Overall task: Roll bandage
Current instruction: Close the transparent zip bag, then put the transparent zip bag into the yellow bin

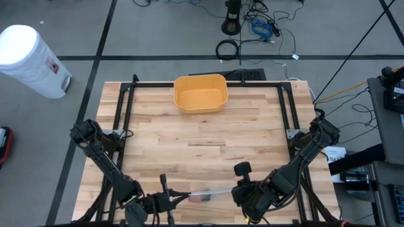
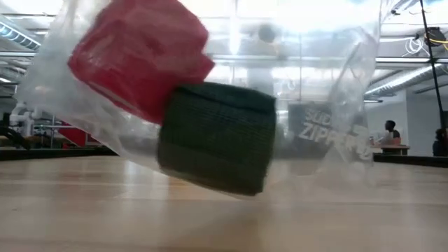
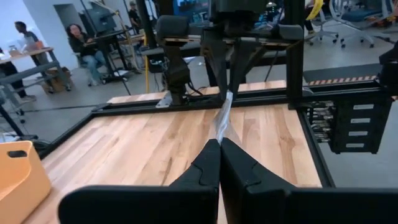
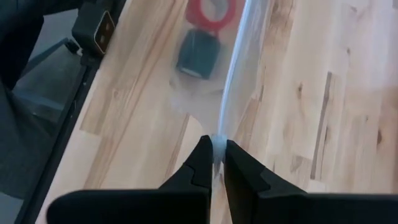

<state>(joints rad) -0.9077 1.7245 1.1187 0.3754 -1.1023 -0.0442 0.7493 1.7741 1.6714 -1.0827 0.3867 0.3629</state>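
Note:
A clear zip bag (image 2: 322, 105) hangs between my two grippers near the table's near edge (image 1: 203, 194). Inside it are a red bandage roll (image 2: 140, 56) and a dark green bandage roll (image 2: 217, 136). Both rolls also show in the right wrist view, red (image 4: 211, 11) and dark (image 4: 198, 55). My left gripper (image 1: 178, 198) is shut on the bag's left end. My right gripper (image 1: 235, 192) is shut on its right end. The dark roll sags lowest, close to the tabletop; I cannot tell whether it touches. My left gripper pinches the bag's top edge (image 3: 221, 127) at its left end between its two fingers, coming level from the table's left. The edge runs taut toward the other gripper. My right gripper pinches the bag's top edge (image 4: 219, 138) at its right end between its two fingers, coming steeply down from the table's right. The bag's body hangs below the taut edge with the rolls in it.
A yellow bin (image 1: 201, 93) stands at the table's far middle. Black frame rails (image 1: 126, 107) run along the left, right and far sides. Bare wood lies between the bin and the grippers. People sit in the room beyond (image 3: 84, 43).

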